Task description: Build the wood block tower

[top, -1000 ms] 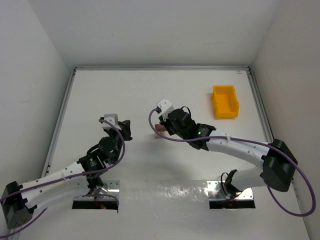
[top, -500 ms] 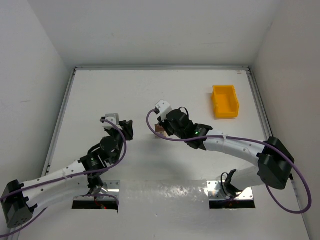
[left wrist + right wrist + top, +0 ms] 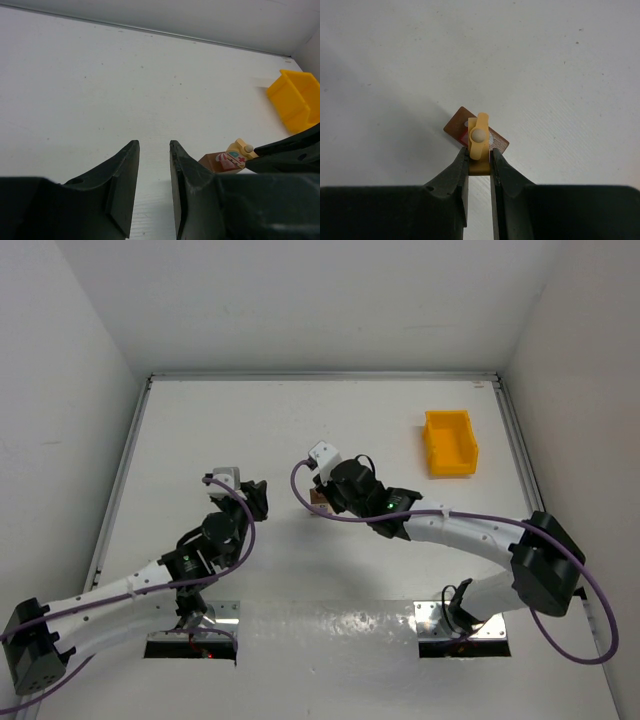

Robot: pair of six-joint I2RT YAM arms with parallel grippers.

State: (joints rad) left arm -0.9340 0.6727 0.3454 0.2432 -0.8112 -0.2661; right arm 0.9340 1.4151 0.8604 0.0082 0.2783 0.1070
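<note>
left jaws slightly apart, empty | right jaws pinch tan block [image 3: 479, 150] over brown block [image 3: 455, 125] | desk [image 3: 250, 430] edges well apart | grip clear from both wrists

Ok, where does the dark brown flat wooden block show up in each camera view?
Top external: the dark brown flat wooden block lies mid-table, peeking out under the right end effector.
Left wrist: the block sits low, right of centre.
Right wrist: the block is central, just beyond the fingertips.
Shared landmark: the pale tan wooden piece clamped by that end effector, right at the block in both wrist views.
</note>
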